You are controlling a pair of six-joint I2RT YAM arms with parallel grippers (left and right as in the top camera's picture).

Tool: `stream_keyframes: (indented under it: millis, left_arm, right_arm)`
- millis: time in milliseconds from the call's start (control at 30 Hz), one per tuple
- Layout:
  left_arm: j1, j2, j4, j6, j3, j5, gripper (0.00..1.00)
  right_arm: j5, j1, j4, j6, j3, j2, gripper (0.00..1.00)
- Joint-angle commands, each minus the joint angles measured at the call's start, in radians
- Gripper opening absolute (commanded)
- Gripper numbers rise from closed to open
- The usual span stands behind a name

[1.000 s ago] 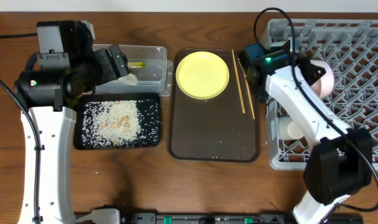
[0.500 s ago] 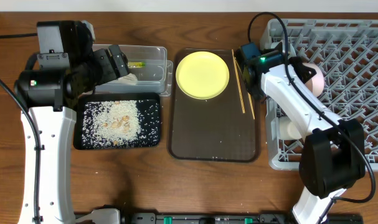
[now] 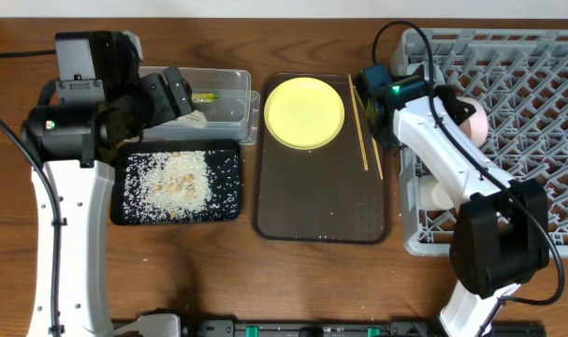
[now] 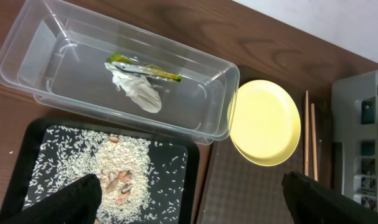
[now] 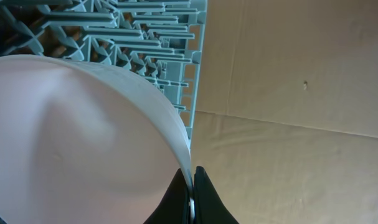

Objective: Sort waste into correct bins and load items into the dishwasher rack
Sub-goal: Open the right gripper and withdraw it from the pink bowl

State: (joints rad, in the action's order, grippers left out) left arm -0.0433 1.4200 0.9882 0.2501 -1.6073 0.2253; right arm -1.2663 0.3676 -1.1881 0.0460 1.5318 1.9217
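Overhead first: the left gripper [image 3: 176,94] hangs over the clear tub [image 3: 232,103] at the upper left, its fingers spread wide with nothing between them. Inside the tub lie the green-and-yellow wrapper [image 3: 206,96] and the crumpled napkin [image 3: 194,118]. Just below sits the black tray [image 3: 225,213], strewn with rice [image 3: 171,180] and pale scraps. At the centre, the brown serving tray [image 3: 321,206] carries the yellow plate [image 3: 304,112] near its top edge and the two chopsticks [image 3: 363,131] along its right side. On the right, the grey rack [image 3: 536,84] holds the pale pink bowl [image 3: 478,122] near its upper left corner, with the right gripper [image 3: 459,108] at the bowl's edge. A white cup [image 3: 431,194] lies lower in the rack, partly under the arm.

From the left wrist, the left gripper [image 4: 190,186] shows two dark fingers [image 4: 83,199] far apart at the bottom of the frame, empty. Above them are the tub [image 4: 207,87] with wrapper [image 4: 145,70] and napkin [image 4: 139,93], the black tray [image 4: 33,143] with its rice [image 4: 117,171], the plate [image 4: 266,121], the chopsticks [image 4: 308,134] and a corner of the rack [image 4: 354,93].

From the right wrist, the right gripper [image 5: 192,186] has its fingers [image 5: 176,199] pressed together on the thin rim of the pale pink bowl [image 5: 70,143], which fills the left of the frame. The rack's lattice [image 5: 170,37] shows at the top.
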Motion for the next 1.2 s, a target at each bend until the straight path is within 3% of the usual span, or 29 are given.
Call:
stream_keyframes:
  millis: [0, 1167]
  left_arm:
    - [-0.004, 0.002, 0.002, -0.009, -0.013, -0.01, 0.96]
    - [-0.004, 0.002, 0.002, -0.009, -0.012, -0.01, 0.96]
  right_arm:
    - [-0.083, -0.031, -0.002, -0.013, -0.003, 0.01, 0.01]
    - [0.049, -0.063, 0.085, -0.122, -0.017, 0.011, 0.01]
